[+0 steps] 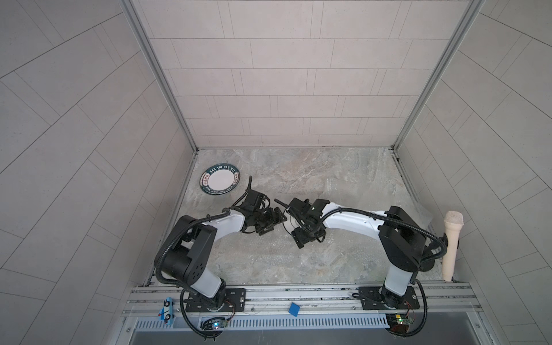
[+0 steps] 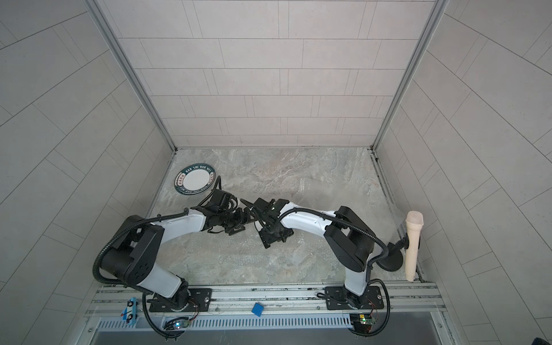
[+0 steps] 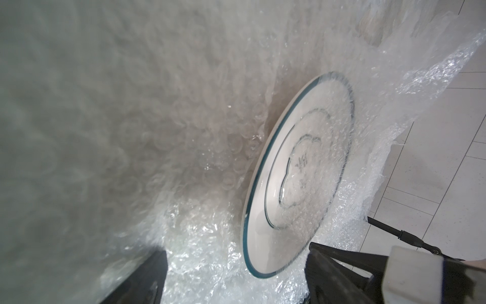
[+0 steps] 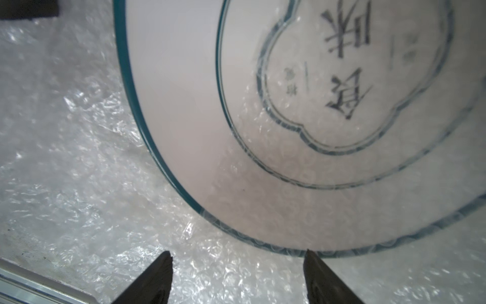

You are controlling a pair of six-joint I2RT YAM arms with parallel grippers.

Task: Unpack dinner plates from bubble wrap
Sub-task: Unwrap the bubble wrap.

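Step in hand: second plate, wrap partly off. One lettered-rim plate (image 1: pixel 220 179) lies bare at the far left of the counter (image 1: pixel 328 170). The teal-rimmed plate (image 4: pixel 184 105) sits mid-counter on bubble wrap (image 4: pixel 65 158), with film over its centre and the near rim bare. My left gripper (image 3: pixel 236 250) is spread, facing that rim. My right gripper (image 4: pixel 237 252) is spread just beside it, pinching nothing. Next, I judge: pinch film only and peel it clear without dragging the plate.

"HAO SHI HAO WEI" on plate (image 1: pixel 220 180)
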